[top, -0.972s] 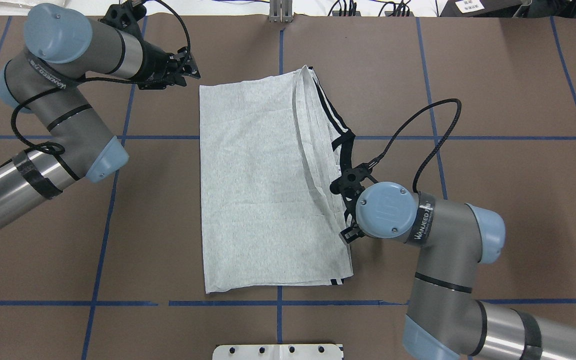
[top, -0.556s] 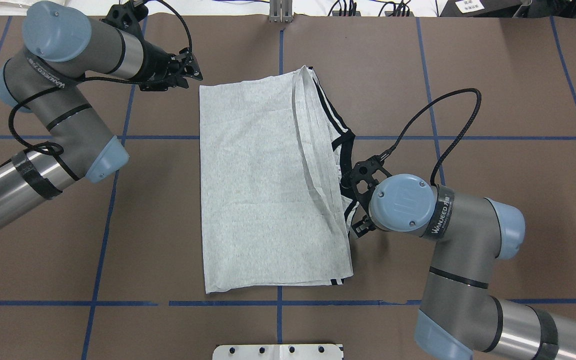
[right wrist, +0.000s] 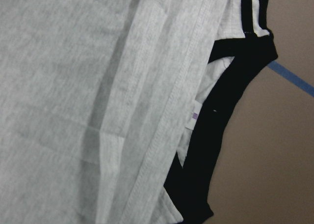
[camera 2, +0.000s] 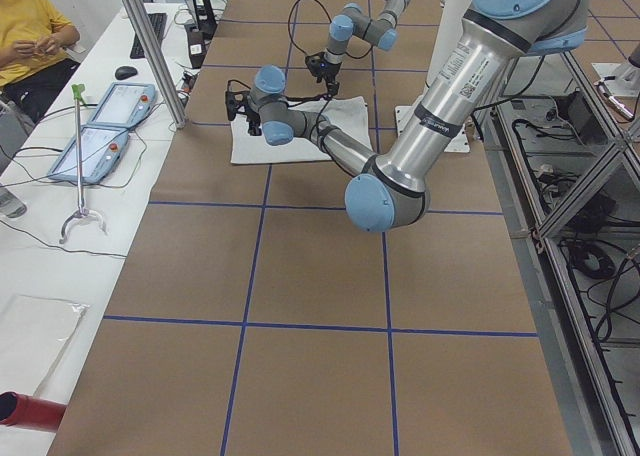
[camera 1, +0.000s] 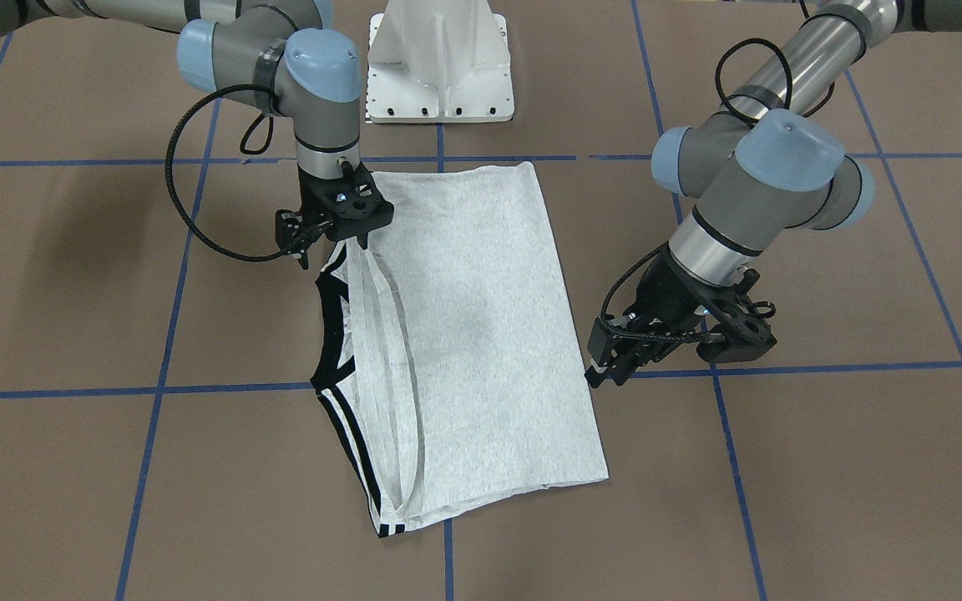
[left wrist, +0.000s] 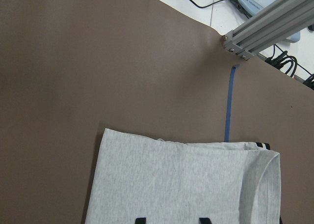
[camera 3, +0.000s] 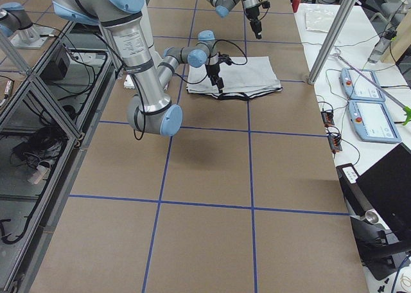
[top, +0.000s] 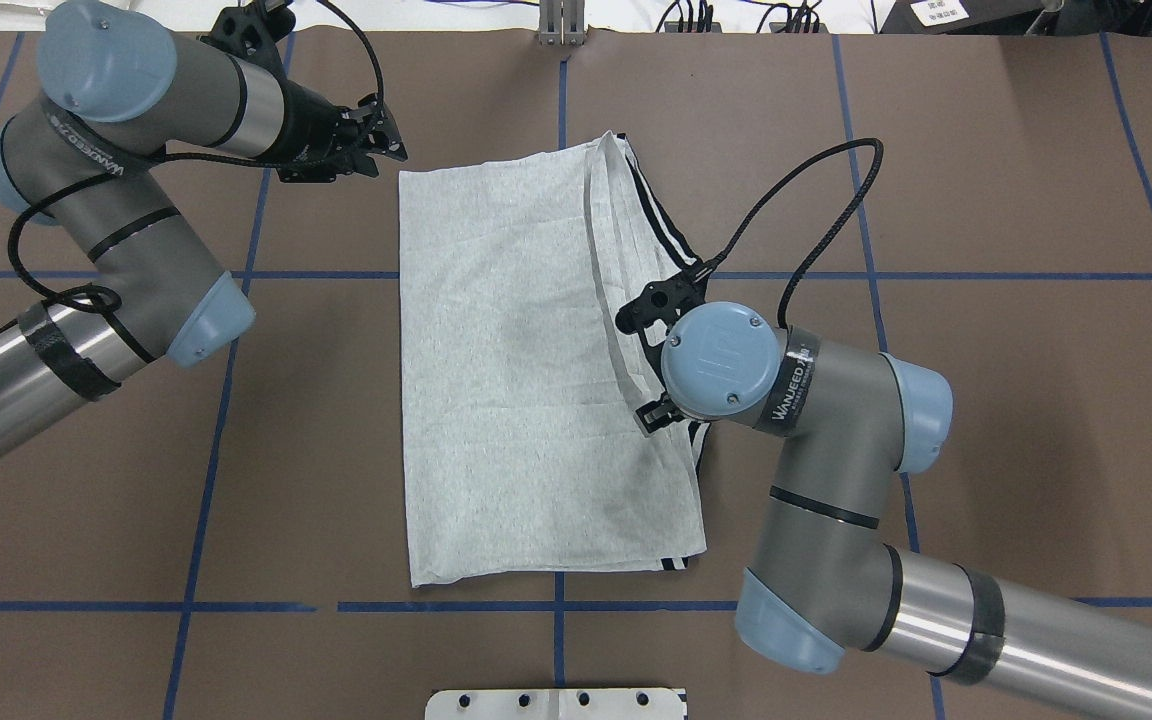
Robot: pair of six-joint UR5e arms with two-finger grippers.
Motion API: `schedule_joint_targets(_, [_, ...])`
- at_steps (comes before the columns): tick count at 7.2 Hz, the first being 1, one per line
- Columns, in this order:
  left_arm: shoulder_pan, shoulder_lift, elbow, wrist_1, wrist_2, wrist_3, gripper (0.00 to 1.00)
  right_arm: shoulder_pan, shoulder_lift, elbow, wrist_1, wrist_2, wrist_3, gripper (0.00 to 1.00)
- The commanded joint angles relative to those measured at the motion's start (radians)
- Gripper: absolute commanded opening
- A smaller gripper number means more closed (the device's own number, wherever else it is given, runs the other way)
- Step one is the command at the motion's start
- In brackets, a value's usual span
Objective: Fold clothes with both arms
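Observation:
The grey T-shirt (top: 526,380) lies folded into a long rectangle, print hidden, mid-table (camera 1: 481,334). Its black neckband (top: 691,280) and black shoulder stripes (top: 666,230) show along its right edge, and close up the neckband (right wrist: 221,135) crosses the right part of the right wrist view. My right gripper (camera 1: 347,242) hangs over that edge near the neckband; in the overhead view its wrist (top: 721,360) hides the fingers, but it is open. My left gripper (top: 388,140) is open just off the shirt's far left corner (camera 1: 610,367), with nothing between its fingertips (left wrist: 140,220).
The white pedestal base (camera 1: 439,67) stands at the robot's edge of the table. An aluminium post (top: 561,20) rises at the far edge. Blue tape lines (top: 556,605) grid the brown cover. A seated person (camera 2: 30,36) and control pendants (camera 2: 105,116) are beside the table.
The right arm swung outward, then back left and farther over the shirt's right edge near the neckband. The left arm stayed almost where it was.

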Motion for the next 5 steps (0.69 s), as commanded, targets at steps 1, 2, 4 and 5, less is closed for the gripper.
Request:
schedule_joint_targets(1, [0.001, 0.013, -0.009, 0.0, -0.001, -0.001, 0.47, 0.01, 0.104, -0.128, 0.005, -0.003, 0.024, 1.0])
schedule_joint_targets(2, [0.001, 0.013, -0.017, 0.0, -0.001, -0.002, 0.47, 0.011, 0.123, -0.16, 0.006, -0.004, 0.024, 1.0])
schedule_joint_targets(4, [0.001, 0.013, -0.022, 0.0, 0.0, -0.002, 0.47, 0.028, 0.143, -0.243, 0.069, -0.006, 0.021, 1.0])
schedule_joint_targets(5, [0.001, 0.013, -0.022, 0.0, -0.001, -0.002, 0.47, 0.04, 0.143, -0.294, 0.127, -0.006, 0.019, 1.0])
